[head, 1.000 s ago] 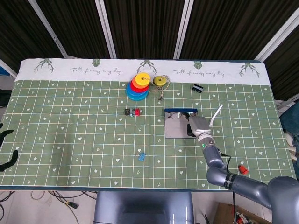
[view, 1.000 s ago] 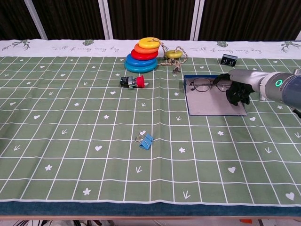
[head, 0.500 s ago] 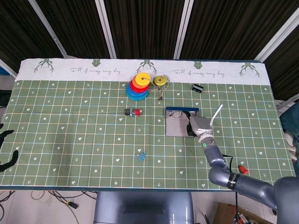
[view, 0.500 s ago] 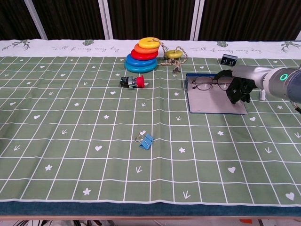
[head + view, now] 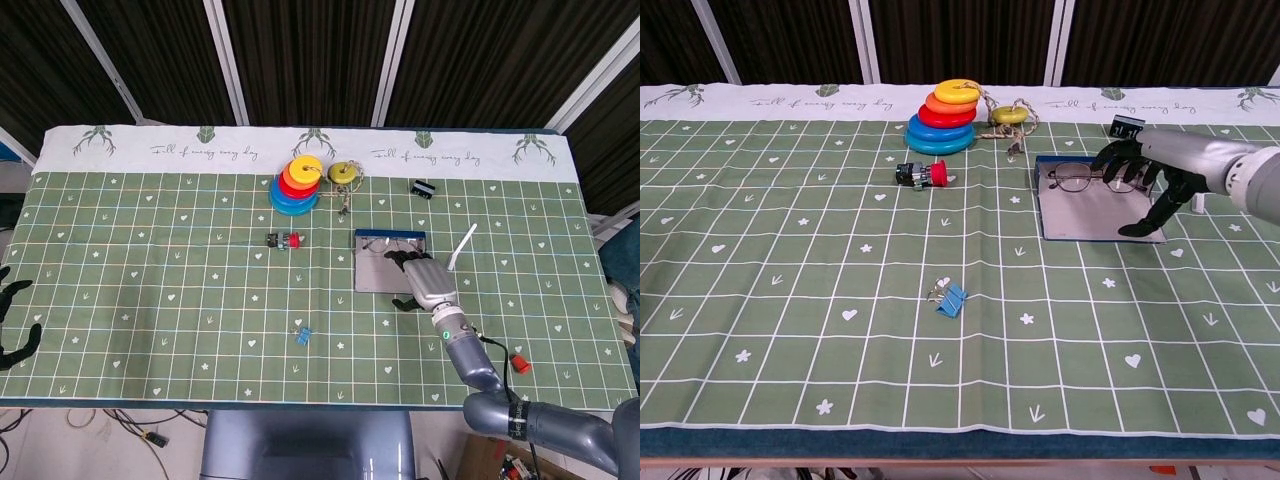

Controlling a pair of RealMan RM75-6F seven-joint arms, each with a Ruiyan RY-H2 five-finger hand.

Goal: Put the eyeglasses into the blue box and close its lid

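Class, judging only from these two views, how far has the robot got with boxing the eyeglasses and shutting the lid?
Done: the thin-framed eyeglasses lie at the far end of the open flat blue box. In hand: the right hand hovers over the box with fingers spread, holding nothing. Left: the lid is not yet closed, so the grey interior shows. The left hand waits at the table's edge.

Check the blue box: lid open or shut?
Open. The blue box lies flat with its grey inside exposed, the eyeglasses resting at its far end. The right hand hovers over it, fingers spread.
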